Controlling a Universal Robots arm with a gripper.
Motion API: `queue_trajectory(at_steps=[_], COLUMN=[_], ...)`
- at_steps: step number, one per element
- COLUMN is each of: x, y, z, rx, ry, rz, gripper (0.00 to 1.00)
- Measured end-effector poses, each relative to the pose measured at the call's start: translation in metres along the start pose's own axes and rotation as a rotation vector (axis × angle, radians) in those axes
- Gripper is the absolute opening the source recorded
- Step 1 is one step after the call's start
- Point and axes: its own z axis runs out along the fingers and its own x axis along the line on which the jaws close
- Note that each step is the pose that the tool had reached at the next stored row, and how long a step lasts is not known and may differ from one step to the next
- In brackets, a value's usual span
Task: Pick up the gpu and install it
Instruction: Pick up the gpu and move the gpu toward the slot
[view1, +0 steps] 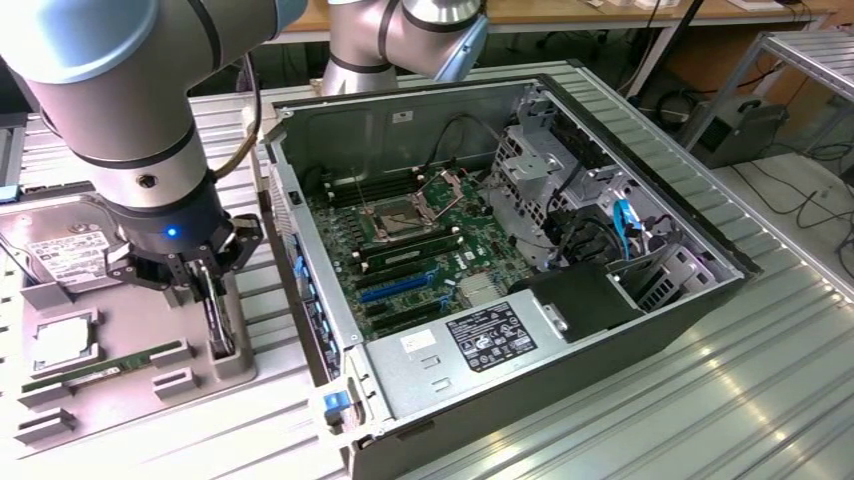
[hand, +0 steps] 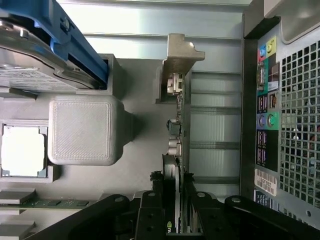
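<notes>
The gpu (view1: 222, 322) is a thin dark card standing on edge in a slot of the grey parts tray (view1: 200, 385), at the exterior view's left. My gripper (view1: 207, 300) comes down on it from above, with one finger on each side. In the wrist view the black fingers (hand: 159, 202) press against both faces of the gpu (hand: 182, 125), whose silver bracket end sits in the grey holder block (hand: 172, 70). The card still rests in its slot. The open computer case (view1: 627, 330) lies beside the tray, with its motherboard (view1: 427, 225) and blue expansion slots (view1: 398, 288) exposed.
On the tray lie a silver hard drive (view1: 60, 245), a square processor (view1: 63, 343) and a green memory stick (view1: 107, 365). The case's rear port panel (hand: 267, 125) faces the tray. A second arm's base (view1: 387, 40) stands behind the case.
</notes>
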Motion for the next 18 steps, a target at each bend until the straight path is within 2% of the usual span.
queue_trajectory(at_steps=[4, 10, 15, 18], x=[0.000, 0.000, 0.000, -0.001], y=[-0.0002, 0.0000, 0.0005, 0.0012], z=[-0.0001, -0.0026, -0.0099, -0.0194], rx=[0.0010, 0.0011, 0.0013, 0.0012], ry=[-0.0021, -0.0023, -0.0021, -0.0022], rz=[0.029, 0.029, 0.029, 0.029], gripper=[0.26, 0.26, 0.26, 0.26])
